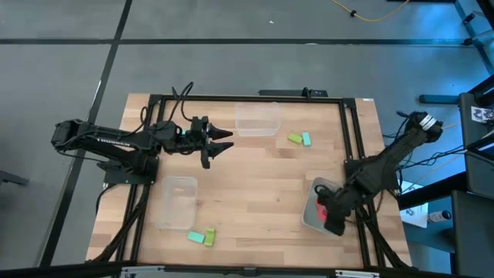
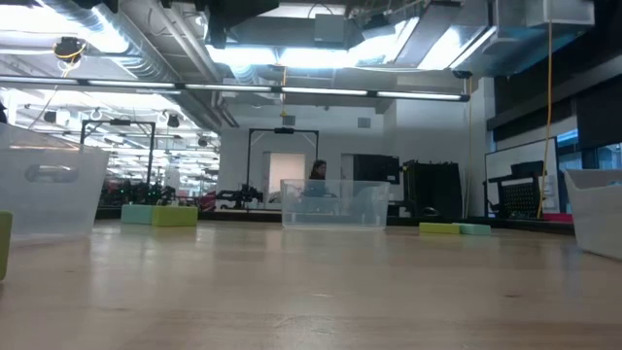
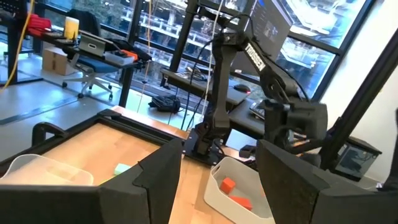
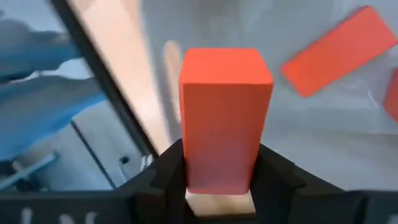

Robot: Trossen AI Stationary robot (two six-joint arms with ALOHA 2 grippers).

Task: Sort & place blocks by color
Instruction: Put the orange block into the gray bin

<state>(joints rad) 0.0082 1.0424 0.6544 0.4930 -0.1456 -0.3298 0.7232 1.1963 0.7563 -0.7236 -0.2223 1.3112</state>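
My right gripper (image 1: 333,219) hangs over the clear bin (image 1: 312,205) at the table's right near side and is shut on a red-orange block (image 4: 224,106). Another red-orange block (image 4: 336,50) lies flat on the bin's floor. My left gripper (image 1: 221,144) is open and empty above the table, beside the far bin (image 1: 257,120). A yellow-green block (image 1: 295,138) and a teal block (image 1: 306,140) lie together on the far right of the table. Another teal block (image 1: 194,237) and yellow-green block (image 1: 208,235) lie near the front edge. My right gripper pinches the red-orange block between its two fingers, on two opposite long sides near one end (image 4: 217,171). The fingers come from above, slanting down into the bin. The block sticks out lengthwise beyond the fingertips, over the bin's floor; whether its far end touches the floor does not show.
A third clear bin (image 1: 176,202) stands at the near left. A black frame (image 1: 247,98) runs round the tabletop. The wood between the bins is bare. A person (image 2: 317,173) shows far behind the table in the low view.
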